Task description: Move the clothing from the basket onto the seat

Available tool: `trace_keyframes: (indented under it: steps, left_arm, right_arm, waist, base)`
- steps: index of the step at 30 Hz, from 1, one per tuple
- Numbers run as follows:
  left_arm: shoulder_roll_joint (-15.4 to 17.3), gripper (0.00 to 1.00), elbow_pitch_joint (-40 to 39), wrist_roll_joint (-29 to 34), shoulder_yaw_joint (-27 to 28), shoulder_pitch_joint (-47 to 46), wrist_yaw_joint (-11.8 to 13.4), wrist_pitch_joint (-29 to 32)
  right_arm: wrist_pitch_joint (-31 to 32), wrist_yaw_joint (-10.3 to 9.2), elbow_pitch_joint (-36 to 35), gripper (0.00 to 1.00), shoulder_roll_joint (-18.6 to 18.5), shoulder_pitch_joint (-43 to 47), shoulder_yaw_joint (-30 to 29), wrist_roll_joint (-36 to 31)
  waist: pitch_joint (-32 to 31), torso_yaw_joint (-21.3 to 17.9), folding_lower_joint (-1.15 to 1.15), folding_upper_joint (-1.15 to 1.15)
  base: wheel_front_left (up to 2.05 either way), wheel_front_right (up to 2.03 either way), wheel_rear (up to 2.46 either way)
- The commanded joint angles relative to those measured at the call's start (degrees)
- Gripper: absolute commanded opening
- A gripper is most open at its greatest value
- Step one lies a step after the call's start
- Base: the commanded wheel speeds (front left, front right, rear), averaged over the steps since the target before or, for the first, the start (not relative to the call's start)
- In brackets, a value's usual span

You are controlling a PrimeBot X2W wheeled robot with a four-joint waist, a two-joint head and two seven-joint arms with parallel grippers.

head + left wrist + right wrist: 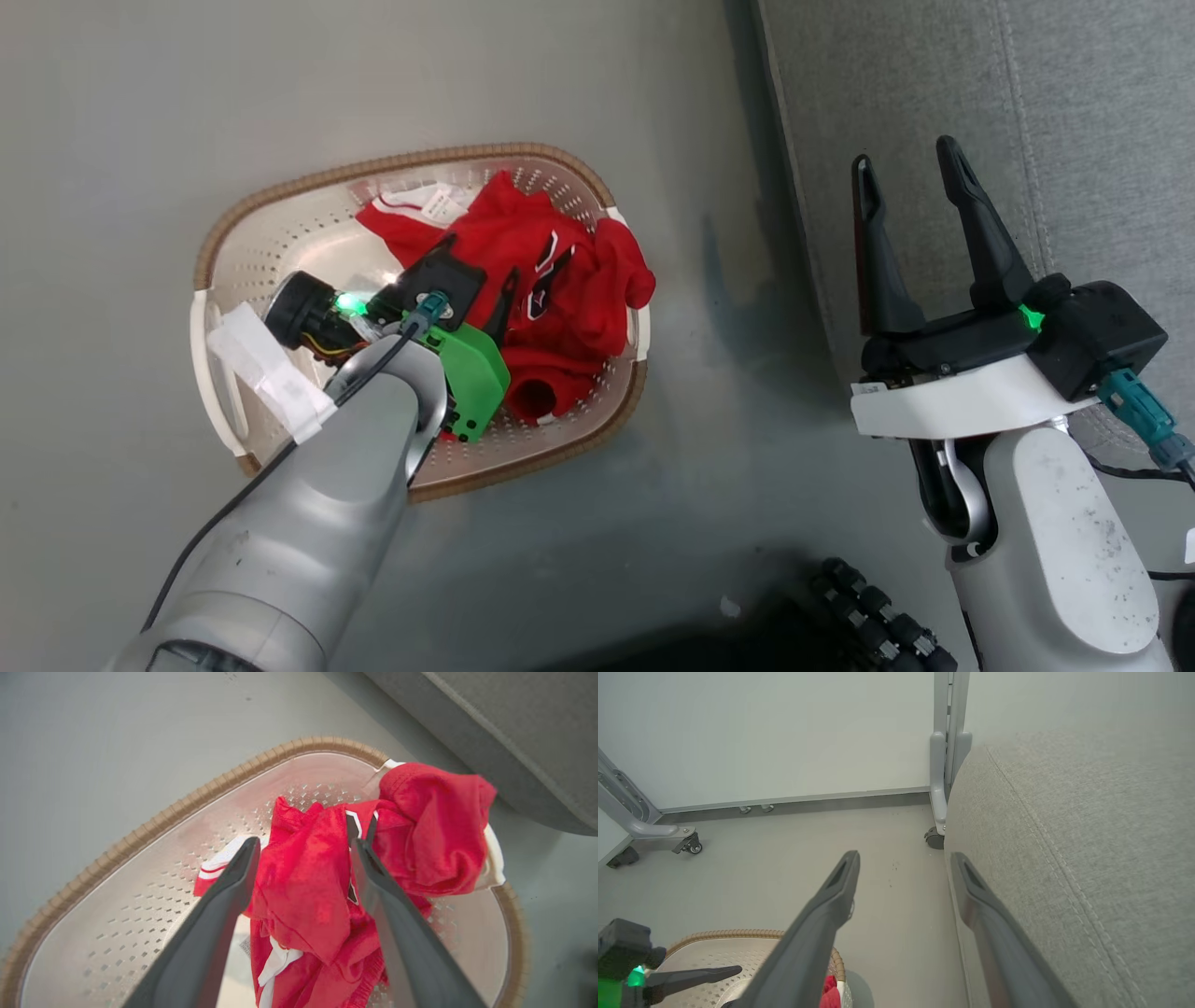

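The left gripper (306, 845), jaws spread and empty, is straddling a fold of clothing (303, 896) inside the basket (117, 914).

Clothing (551, 280) in basket (308, 224), left of seat (1074, 121).

I count one basket (411, 163), one heap of red clothing (523, 243) whose separate garments I cannot number, one seat (1074, 112), two grey wheeled stands (945, 765), and two end effectors: the left end effector (306, 843) and the right end effector (904, 154).
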Motion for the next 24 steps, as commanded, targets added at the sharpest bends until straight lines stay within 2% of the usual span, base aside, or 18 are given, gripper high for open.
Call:
trace_keyframes:
  steps: [1,15,24]
  left_arm:
    - [0.4,1.00,1.2,-0.1,-0.3,-2.2,-0.4,-0.1]
    - [0.7,1.00,8.1,-0.5,-2.6,-8.7,-1.6,0.5]
    - [3.2,1.00,10.3,-0.6,-3.2,-11.5,-0.6,4.7]
  right_arm:
    - [-0.2,0.00,-0.5,1.00,0.0,-1.1,0.3,0.3]
    - [-0.2,0.00,-1.5,1.00,0.0,-2.1,2.5,3.3]
    - [-0.2,0.00,-1.9,1.00,0.0,-2.4,4.5,5.6]
  waist:
    - [6.7,-2.4,-0.02,0.00]
    - [13.5,-5.0,-0.02,0.00]
    - [16.9,-7.6,-0.02,0.00]
  base:
    - [0.00,0.00,0.00]
    - [0.00,0.00,0.00]
    - [0.00,0.00,0.00]
